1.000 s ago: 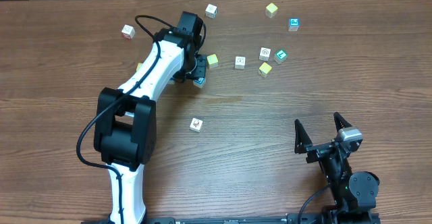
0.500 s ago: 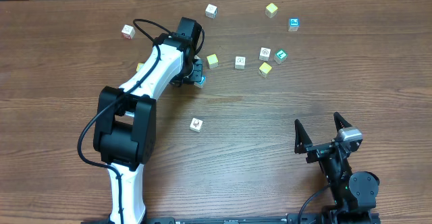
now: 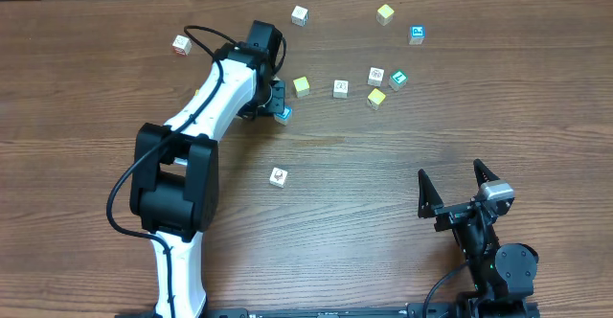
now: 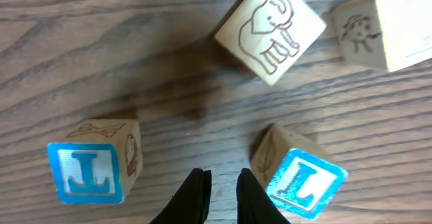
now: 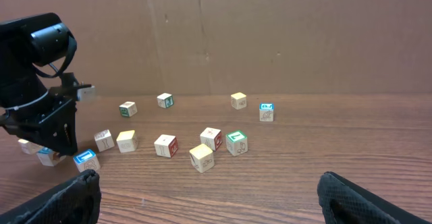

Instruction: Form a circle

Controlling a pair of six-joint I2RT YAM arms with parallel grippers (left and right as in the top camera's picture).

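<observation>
Table (image 3: 96, 98) w/ scattered alphabet cubes, overhead + wrist views. L gripper (image 3: 279, 105) low over upper-centre, fingers (image 4: 196, 193) nearly closed, thin gap, nothing held. Blue L cube (image 4: 300, 183) just beside one fingertip, contact unclear; second blue L cube (image 4: 88, 173) apart on other side; elephant cube (image 4: 270, 28) beyond. Cluster (image 3: 376, 76) — three whitish printed cubes, one green-faced — to R of L gripper, loosely bunched; yellow cube (image 3: 376, 98) just beside, another yellow cube (image 3: 302, 86) between cluster and L gripper. R gripper (image 3: 458, 189) near bottom-R edge, jaws wide apart, empty, well apart from cluster.
</observation>
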